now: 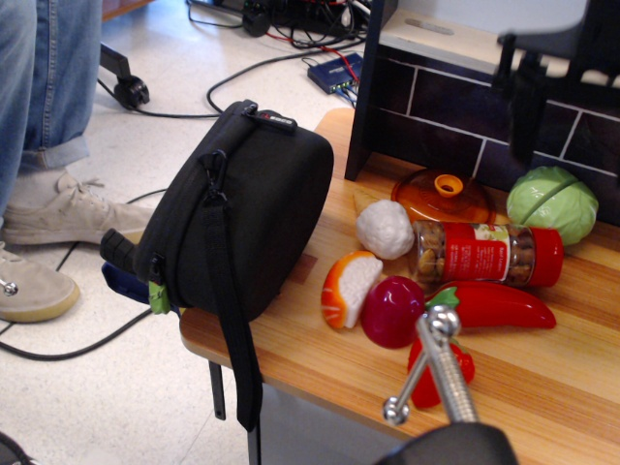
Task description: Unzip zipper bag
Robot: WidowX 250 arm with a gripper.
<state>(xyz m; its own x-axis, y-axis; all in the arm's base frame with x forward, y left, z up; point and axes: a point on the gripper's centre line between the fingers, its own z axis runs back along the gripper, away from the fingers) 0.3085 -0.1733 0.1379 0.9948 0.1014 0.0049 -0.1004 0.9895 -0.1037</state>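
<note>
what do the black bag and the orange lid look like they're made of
The zipper bag looks like matte black woven fabric, with a webbing strap hanging off the table edge. The orange lid looks like glossy translucent plastic, possibly glass: it shows highlights and an amber tint.

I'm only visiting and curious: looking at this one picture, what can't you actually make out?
- Gripper: blurred at the top right edge, so its fingers cannot be read as open or shut.
- Zipper bag: its far side faces away, and the zipper track is black on black, too faint to follow.
- Red pepper: partly behind the metal clamp.
- Person: cut off above the legs.
</note>
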